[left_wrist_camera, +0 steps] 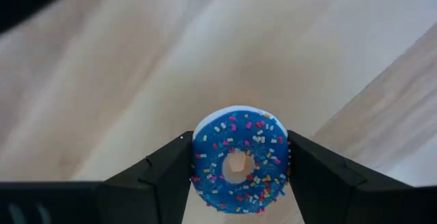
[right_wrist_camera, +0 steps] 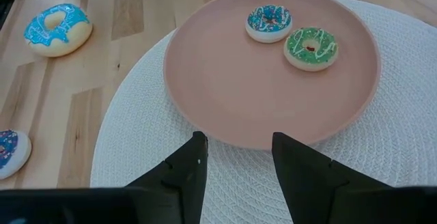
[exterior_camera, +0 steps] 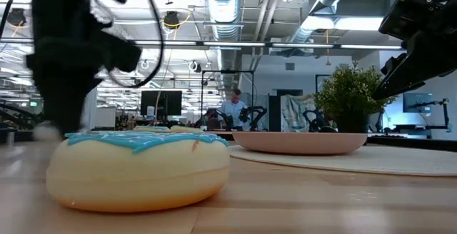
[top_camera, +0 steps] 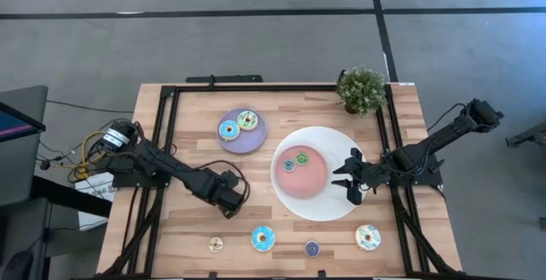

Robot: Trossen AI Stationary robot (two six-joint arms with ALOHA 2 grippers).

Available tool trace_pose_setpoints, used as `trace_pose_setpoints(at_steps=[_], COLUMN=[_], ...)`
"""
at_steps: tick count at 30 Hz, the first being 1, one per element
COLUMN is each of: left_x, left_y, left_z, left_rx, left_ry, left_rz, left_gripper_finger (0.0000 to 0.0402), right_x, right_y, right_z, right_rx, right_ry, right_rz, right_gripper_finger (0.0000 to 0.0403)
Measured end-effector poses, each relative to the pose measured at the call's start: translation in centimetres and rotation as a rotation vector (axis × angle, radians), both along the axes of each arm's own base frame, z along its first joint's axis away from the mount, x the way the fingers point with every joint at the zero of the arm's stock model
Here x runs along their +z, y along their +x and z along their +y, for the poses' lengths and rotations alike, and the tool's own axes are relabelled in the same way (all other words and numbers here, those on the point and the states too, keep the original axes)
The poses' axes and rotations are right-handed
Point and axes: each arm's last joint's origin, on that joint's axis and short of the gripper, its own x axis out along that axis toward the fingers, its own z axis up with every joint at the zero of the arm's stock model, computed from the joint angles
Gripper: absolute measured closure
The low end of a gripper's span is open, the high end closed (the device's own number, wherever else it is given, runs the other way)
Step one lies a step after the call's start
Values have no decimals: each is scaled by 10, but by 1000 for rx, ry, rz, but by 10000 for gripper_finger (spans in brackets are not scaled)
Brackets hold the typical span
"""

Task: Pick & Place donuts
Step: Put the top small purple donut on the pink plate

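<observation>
A blue-iced donut with coloured sprinkles sits between the fingers of my left gripper, which points down over the wood left of the table's middle. In the high view the gripper hides the donut. My right gripper hangs open over the white mat's right part, at the rim of the pink plate. Two mini donuts, blue and green, lie flat on that plate. Two more donuts lie on the lilac plate. My left gripper pinches the blue sprinkled donut by two opposite sides of its outer rim between its two fingers. The fingers come from above, pointing down. The donut lies level with its icing up. Whether it is clear of the table does not show.
Along the table's near edge lie a tan mini donut, a light-blue-iced donut, a purple mini donut and a cream donut. A potted plant stands at the far right. A black frame borders the table.
</observation>
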Motion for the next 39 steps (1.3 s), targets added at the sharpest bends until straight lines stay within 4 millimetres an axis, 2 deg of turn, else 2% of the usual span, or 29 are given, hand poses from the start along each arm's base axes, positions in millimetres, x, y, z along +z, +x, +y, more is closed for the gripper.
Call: trace_pose_setpoints(at_steps=[4, 7, 10, 14, 20, 24, 28, 32, 39], left_x=[18, 35, 50, 63, 56, 38, 19, 2, 1], left_y=[16, 36, 61, 108, 180, 212, 224, 225, 225], left_z=[8, 14, 20, 25, 31, 33, 37, 42, 47], left_rx=[-50, -98, -154, -277, -423, -487, -497, -483, -450], left_ry=[73, 121, 148, 191, 283, 280, 261, 203, 193], left_rz=[-65, -180, -310, -469, -450, -376, -258, -188, -185], left_gripper_finger=[193, 193, 193, 193, 193, 193, 193, 193, 193], right_x=[0, 0, 0, 0, 0, 0, 0, -1, -1], right_y=[0, 0, 0, 0, 0, 0, 0, -1, -1], right_z=[0, 0, 0, 0, 0, 0, 0, 0, 0], right_rx=[0, 0, 0, 0, -1, -5, -5, -3, -3], right_ry=[0, 0, 0, 0, 1, 6, 3, 3, 2], right_rz=[0, 0, 0, 0, 0, 0, 6, 8, 10], right_gripper_finger=[249, 249, 249, 249, 249, 249, 249, 249, 249])
